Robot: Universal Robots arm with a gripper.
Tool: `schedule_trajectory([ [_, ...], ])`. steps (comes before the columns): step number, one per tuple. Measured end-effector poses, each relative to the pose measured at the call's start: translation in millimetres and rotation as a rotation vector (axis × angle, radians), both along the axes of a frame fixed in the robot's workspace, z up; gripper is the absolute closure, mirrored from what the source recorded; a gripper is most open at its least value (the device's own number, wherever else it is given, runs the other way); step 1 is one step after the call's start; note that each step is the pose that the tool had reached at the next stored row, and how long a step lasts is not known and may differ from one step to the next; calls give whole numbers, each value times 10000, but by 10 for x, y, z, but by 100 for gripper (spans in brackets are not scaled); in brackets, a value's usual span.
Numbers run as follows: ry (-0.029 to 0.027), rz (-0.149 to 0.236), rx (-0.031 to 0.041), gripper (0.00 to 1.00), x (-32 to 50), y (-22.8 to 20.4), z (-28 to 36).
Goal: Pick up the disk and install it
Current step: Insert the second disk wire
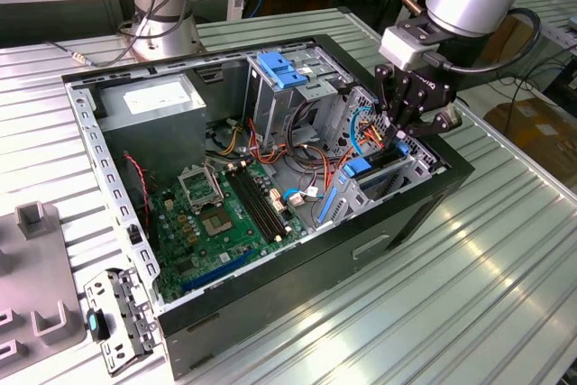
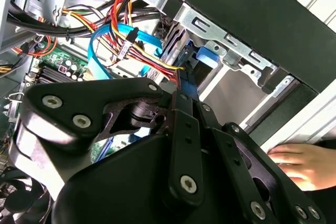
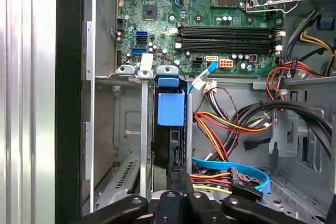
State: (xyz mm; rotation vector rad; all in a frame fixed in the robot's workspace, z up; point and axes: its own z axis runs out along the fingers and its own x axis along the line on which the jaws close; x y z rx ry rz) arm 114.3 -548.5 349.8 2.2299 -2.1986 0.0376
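Fingers [image 1: 407, 123] shut at disk [image 1: 377, 171], upright in drive cage [image 1: 424, 161] at case's corner, exterior view's right. Second wrist view: gripper [image 2: 185, 85] shut by blue rail; hand [image 2: 302, 163] nearby. First wrist view: disk [image 3: 170, 109] sits in bay.

Bright, even overhead light; glare streaks the ribbed tabletop [image 1: 469, 313]. The claw [image 2: 181, 85] looms dark in both wrist views.
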Motion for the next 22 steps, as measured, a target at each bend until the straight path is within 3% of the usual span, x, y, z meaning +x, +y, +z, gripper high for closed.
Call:
schedule_trajectory([
  [5,1,1,0,89,-30,0,0],
  [9,1,2,52,89,-46,0,-1],
  [17,7,2,68,89,-46,23,291],
  [22,61,2,72,89,-127,61,297],
])
